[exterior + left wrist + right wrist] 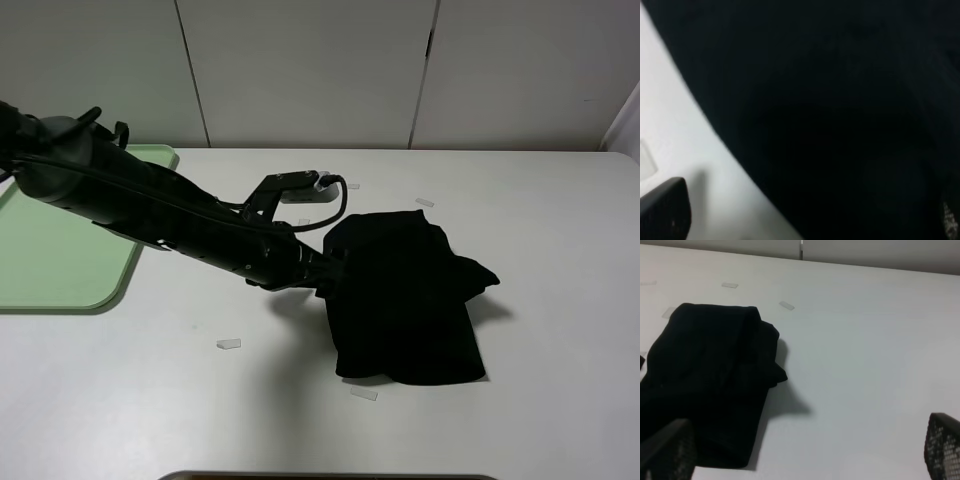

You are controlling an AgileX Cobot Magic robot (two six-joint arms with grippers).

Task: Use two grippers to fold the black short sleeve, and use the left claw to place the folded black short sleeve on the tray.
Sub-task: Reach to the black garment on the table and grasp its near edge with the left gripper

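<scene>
High view: left claw [328, 272] at shirt's [410, 300] left edge, spread wide, gripping nothing visible; likely lining up for pickup. Shirt folded mid-table; tray [60, 270] far left, bare.
Left wrist: shirt [840, 110] fills view, one fingertip [665, 210] beside it.
Right wrist: fingers [667, 452] wide apart, empty, well back from shirt [710, 375].

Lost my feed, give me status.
Left tool open at the shirt's edge; right tool open, clear. Shirt folded on table, tray empty. Nothing blocking.
</scene>
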